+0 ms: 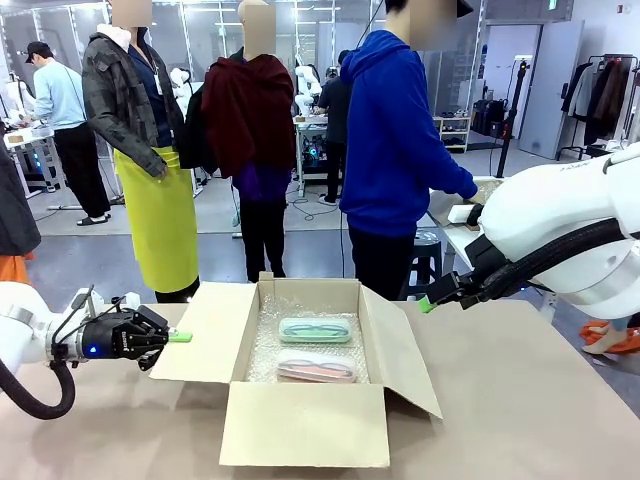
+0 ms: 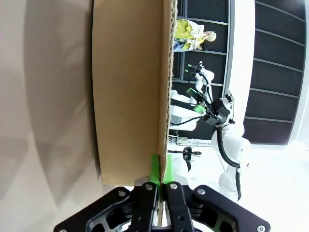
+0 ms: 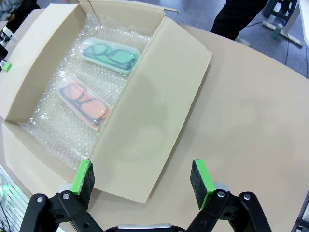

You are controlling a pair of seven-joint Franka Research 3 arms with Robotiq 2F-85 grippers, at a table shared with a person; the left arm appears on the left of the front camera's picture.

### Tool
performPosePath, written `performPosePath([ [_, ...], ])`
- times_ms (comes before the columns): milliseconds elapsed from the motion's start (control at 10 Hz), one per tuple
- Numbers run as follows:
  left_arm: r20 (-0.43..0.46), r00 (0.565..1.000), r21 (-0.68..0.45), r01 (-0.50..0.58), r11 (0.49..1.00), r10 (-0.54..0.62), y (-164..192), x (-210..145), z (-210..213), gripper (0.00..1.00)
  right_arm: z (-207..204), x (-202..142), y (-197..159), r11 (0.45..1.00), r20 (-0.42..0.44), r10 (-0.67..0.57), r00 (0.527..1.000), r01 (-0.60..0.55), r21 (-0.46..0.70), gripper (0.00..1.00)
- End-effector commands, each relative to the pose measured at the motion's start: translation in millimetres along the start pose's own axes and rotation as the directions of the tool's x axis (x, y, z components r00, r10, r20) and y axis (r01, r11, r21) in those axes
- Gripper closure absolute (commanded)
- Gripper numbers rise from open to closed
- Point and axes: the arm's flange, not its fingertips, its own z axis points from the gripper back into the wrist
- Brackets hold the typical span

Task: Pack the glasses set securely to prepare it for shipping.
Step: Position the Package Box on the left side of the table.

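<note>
An open cardboard box [image 1: 300, 425] stands mid-table, lined with bubble wrap [image 1: 268, 350]. Inside lies the glasses set: a mint-green case [image 1: 315, 330] farther back and a pink case [image 1: 317, 370] nearer me. Both cases also appear from above, mint-green [image 3: 110, 55] and pink [image 3: 84, 103]. My left gripper [image 1: 176, 337] is shut on the edge of the box's left flap [image 1: 205, 335]; the flap's edge [image 2: 164, 96] runs down between its fingers [image 2: 159, 176]. My right gripper [image 3: 141, 176] hangs open above the right flap [image 3: 159, 111], just off that flap's far corner in the front view [image 1: 430, 300].
A person in a blue hoodie [image 1: 390, 150] stands at the far side of the table, turned to the right. The beige tabletop [image 1: 530, 400] lies bare to the right of the box. The front flap [image 1: 305, 430] is folded outward and the back flap [image 1: 305, 290] stands upright.
</note>
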Motion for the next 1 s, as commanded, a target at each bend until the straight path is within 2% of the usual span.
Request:
performPosePath([
  [0, -0.028, 1.000, -0.074, -0.002, 0.997, 0.000, 2.6, 9.1, 33.0, 0.98, 2.1, 1.8, 3.7, 1.000, -0.001, -0.021, 1.000, 0.021, -0.003, 0.00],
  [100, -0.001, 0.999, -0.076, 0.034, 0.997, -0.034, 9.4, 14.7, 58.7, 0.98, 2.1, 1.8, 3.7, 1.000, -0.001, -0.021, 1.000, 0.021, -0.003, 0.00],
  [300, -0.024, 0.999, -0.083, 0.021, 0.996, -0.023, 11.8, 20.1, 112.7, 0.98, 2.1, 1.8, 3.7, 1.000, -0.001, -0.021, 1.000, 0.021, -0.003, 0.00],
  [400, -0.023, 0.998, -0.067, 0.050, 0.996, -0.052, 12.0, 22.2, 142.8, 0.98, 2.1, 1.8, 3.7, 1.000, -0.001, -0.021, 1.000, 0.021, -0.003, 0.00],
  [600, -0.035, 0.998, -0.054, 0.046, 0.997, -0.048, 11.8, 20.0, 216.1, 0.98, 2.1, 1.8, 3.7, 1.000, -0.001, -0.021, 1.000, 0.021, -0.003, 0.00],
  [900, 0.011, 0.999, -0.054, 0.053, 0.997, -0.053, 6.7, 23.0, 301.9, 0.98, 2.1, 1.8, 3.7, 1.000, -0.001, -0.021, 1.000, 0.021, -0.003, 0.00],
])
